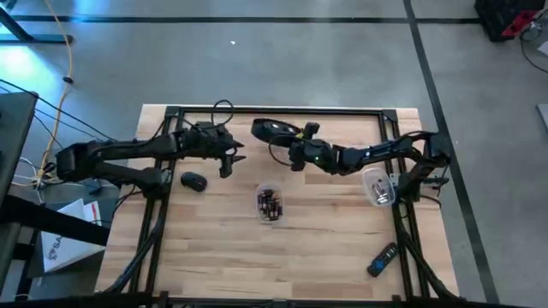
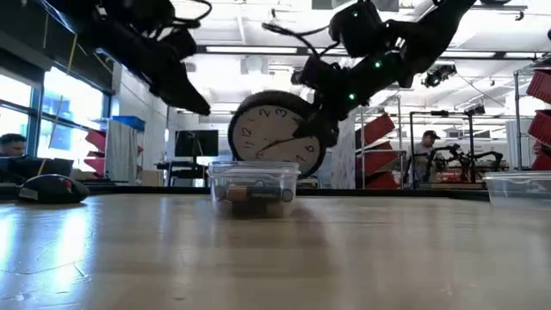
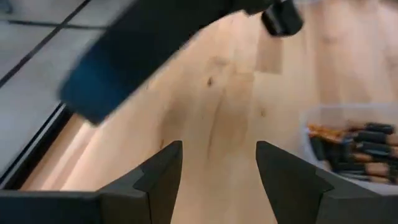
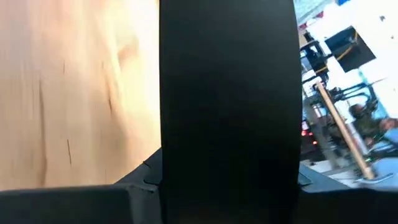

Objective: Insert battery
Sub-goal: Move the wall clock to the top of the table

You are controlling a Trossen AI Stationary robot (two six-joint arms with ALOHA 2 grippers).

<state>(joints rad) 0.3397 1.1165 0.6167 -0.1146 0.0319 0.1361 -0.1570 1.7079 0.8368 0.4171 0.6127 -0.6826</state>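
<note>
Between the two grippers, nearer the table's front edge: clear tub of batteries, sitting on the wood, well apart from both.

L gripper – hovering off the table, nothing in it. Wrist view shows fingers spread wide w/ bare wood between. Tub lies just ahead & to one side of it. Computer mouse on the table close by, on the arm's side of the gripper.

R gripper – up in the air, clamped on the edge of the wall clock. Wrist cam is filled by the clock's dark rim pinched between the fingers. Low view: clock face stands upright, hanging off the table behind the tub.

Beyond the R arm: second clear container, & a remote near the front corner. Neither in play, by my read.

Step in hand (judgement): R presents clock, L to fetch a cell. No battery picked yet.

Risks:
- Clock held by rim only; any push from L when seating a cell could twist it in the grip or drop it.
- Batteries lie jumbled in tub; wide-open fingers may grab two, or nudge the light tub away instead.
- Can't see the battery bay or its orientation from here, so polarity/alignment error possible.
- Arms are close; L rising toward clock may clip R wrist.
</note>
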